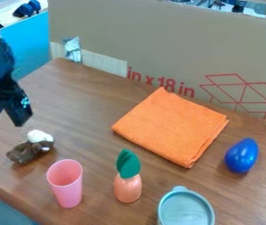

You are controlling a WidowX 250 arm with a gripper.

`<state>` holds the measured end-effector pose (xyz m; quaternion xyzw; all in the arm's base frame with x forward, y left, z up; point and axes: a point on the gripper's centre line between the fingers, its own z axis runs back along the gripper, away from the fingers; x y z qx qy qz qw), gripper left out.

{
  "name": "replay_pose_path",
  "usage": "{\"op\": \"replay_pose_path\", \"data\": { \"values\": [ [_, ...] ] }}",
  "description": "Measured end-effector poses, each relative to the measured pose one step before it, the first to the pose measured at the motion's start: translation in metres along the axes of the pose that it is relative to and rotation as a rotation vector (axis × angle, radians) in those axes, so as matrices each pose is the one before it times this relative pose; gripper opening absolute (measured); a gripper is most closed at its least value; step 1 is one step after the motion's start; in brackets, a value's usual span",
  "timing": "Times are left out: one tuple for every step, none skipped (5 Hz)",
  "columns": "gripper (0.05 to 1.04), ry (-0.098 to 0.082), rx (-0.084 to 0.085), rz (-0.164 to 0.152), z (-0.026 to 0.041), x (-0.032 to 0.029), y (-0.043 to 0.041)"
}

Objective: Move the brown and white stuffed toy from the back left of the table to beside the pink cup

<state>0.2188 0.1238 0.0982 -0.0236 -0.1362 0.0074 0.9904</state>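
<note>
Wooden table (88, 114) below, the wide-spread, empty hand (7, 118) hangs near a brown-and-white object (26, 151).

A brown wood-grain bench (88, 105) spreads across most of the frame, its rounded edge running down from the left side toward the bottom; behind it, a tall tan cardboard panel (176, 39) stands from the upper left to the right side, with red printing and box outlines at right, a pale strip of tape (104, 62) along its lower left and a crinkled silvery patch (73, 49) near that strip's end; a bright blue panel (32, 39) fills the upper left, dark objects (27, 9) lie on a pale surface above it, and soft light glints on the wood
</note>
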Motion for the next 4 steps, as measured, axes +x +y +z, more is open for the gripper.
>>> {"op": "replay_pose_path", "data": {
  "values": [
    [1.003, -0.0001, 0.0233, -0.1989, -0.00883, 0.01935, -0.0073],
    [1.003, 0.0107, -0.0179, -0.0459, 0.00215, 0.0101, -0.00379],
    [1.002, -0.0008, -0.0168, -0.0225, -0.00076, 0.02076, -0.00003],
    [1.003, 0.0088, 0.0019, 0.0168, -0.00323, 0.01772, -0.00503]
  ]
}}
